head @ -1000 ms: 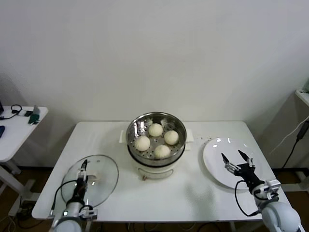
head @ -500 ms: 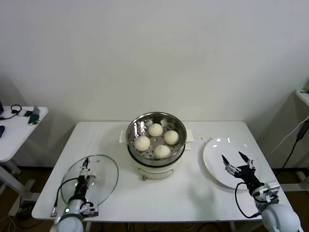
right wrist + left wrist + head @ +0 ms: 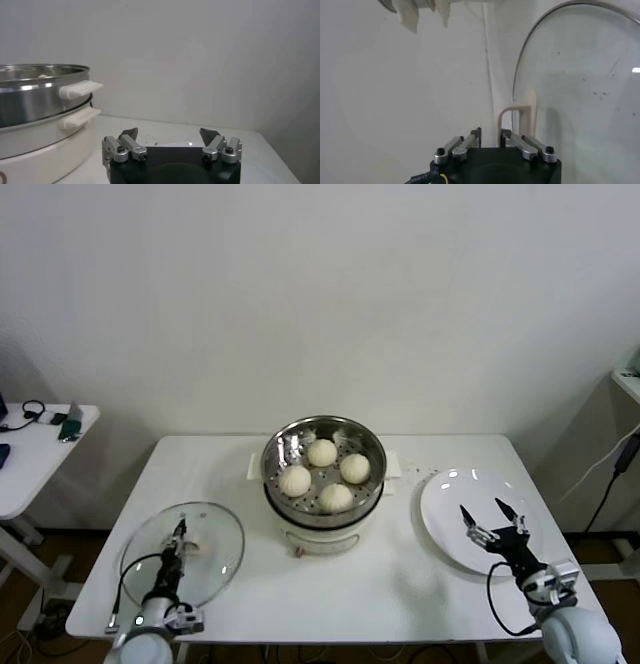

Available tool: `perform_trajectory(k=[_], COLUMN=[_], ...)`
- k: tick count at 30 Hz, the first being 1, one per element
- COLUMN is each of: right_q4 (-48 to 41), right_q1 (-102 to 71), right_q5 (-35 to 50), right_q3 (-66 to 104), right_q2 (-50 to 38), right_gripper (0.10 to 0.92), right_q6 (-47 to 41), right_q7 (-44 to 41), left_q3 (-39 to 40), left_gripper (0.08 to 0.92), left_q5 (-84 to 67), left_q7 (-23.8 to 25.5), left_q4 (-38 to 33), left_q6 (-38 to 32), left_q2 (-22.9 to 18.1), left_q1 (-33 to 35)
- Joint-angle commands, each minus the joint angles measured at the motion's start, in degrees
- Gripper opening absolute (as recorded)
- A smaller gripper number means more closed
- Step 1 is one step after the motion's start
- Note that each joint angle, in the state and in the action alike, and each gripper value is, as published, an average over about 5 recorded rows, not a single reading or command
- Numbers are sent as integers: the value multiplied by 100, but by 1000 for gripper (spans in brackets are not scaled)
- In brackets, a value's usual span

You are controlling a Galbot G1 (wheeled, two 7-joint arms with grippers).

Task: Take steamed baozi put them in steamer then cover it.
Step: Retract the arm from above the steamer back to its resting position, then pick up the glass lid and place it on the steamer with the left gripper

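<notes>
Four cream-white baozi (image 3: 322, 452) lie on the perforated tray inside the shiny steamer (image 3: 274, 462) at the table's middle; the steamer also shows in the right wrist view (image 3: 35, 95). The clear glass cover (image 3: 215, 569) lies on the table at the front left. My left gripper (image 3: 178, 536) stands over its centre, fingers closing on the whitish handle (image 3: 520, 109); in the left wrist view the gripper (image 3: 490, 134) is partly open, with the glass (image 3: 580, 75) beside it. My right gripper (image 3: 492, 519) hangs open and empty over the white plate (image 3: 440, 504); it shows open in the right wrist view (image 3: 170, 134).
A white side table (image 3: 30, 454) with small devices stands far left. The steamer's side handles (image 3: 80, 89) stick out toward the right gripper. Bare tabletop (image 3: 400, 574) lies between the steamer and the front edge.
The cover has shifted a little to the left with my left gripper at its handle. The right gripper has barely moved.
</notes>
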Motion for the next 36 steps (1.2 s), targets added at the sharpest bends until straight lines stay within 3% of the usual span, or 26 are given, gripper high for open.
perform_trajectory(k=[1, 7, 16, 22, 29, 36], right_q4=[-11, -38, -231, -462, -619, -727], right_q1=[-36, -21, 144, 417, 775, 1046], right_q5=[-68, -68, -101, -237, -415, -528], right_q3=[74, 78, -25, -237, -494, -684], right_q2=[24, 5, -142, -139, 39, 168], right_gripper=[823, 823, 823, 823, 823, 823], right_q6=[67, 85, 96, 169, 244, 341], right_q7=[-44, -44, -85, -184, -216, -217], left_q3=[1, 10, 156, 248, 480, 1302], left_gripper=[255, 148, 148, 148, 148, 148], left_q5=[-127, -298, -420, -737, -1334, -1497], left_q7=[-32, -60, -246, -27, -28, 450], left_q4=[-111, -649, -2306, -3248, -3615, -3770], left_q6=[-17, 180, 1638, 2528, 3069, 3641], left_q2=[57, 213, 755, 1309, 2034, 2575], left_q1=[19, 231, 820, 1032, 807, 74])
